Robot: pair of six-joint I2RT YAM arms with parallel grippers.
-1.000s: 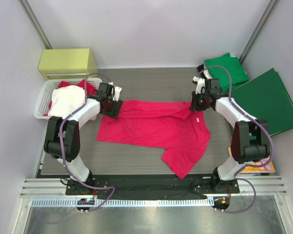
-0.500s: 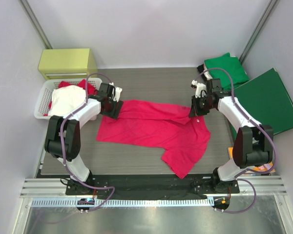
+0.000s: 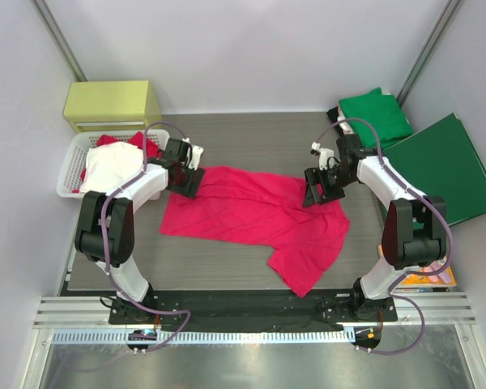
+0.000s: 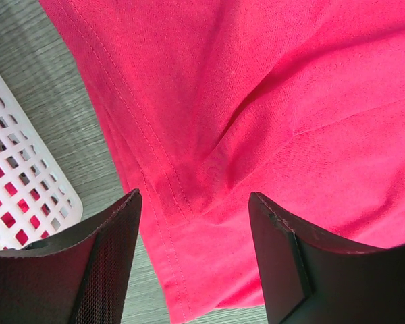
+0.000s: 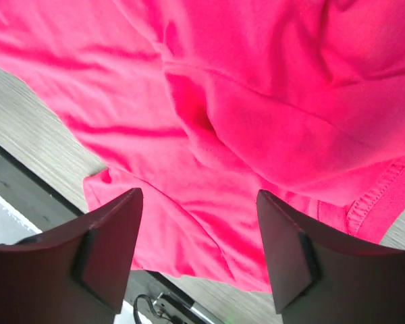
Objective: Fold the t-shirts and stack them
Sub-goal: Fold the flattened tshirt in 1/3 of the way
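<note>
A bright pinkish-red t-shirt (image 3: 251, 215) lies spread and creased across the middle of the table. My left gripper (image 3: 186, 180) is open over its far left corner; in the left wrist view the stitched hem (image 4: 163, 202) runs between the spread fingers of the left gripper (image 4: 194, 196). My right gripper (image 3: 314, 193) is open over the shirt's right part, and the right wrist view shows the right gripper (image 5: 199, 196) with rumpled red cloth (image 5: 256, 135) below it, nothing gripped. A folded green t-shirt (image 3: 378, 116) lies at the back right. A pale t-shirt (image 3: 112, 166) sits in the basket.
A white plastic basket (image 3: 68, 174) stands at the left table edge, its wall (image 4: 20, 189) close to my left gripper. A yellow-green box (image 3: 112, 104) sits behind it. A flat dark-green folder (image 3: 445, 166) lies off the table's right side.
My right gripper has opened and let go of the red shirt's far right edge, then moved toward the near side over the cloth. The left arm has not moved.
</note>
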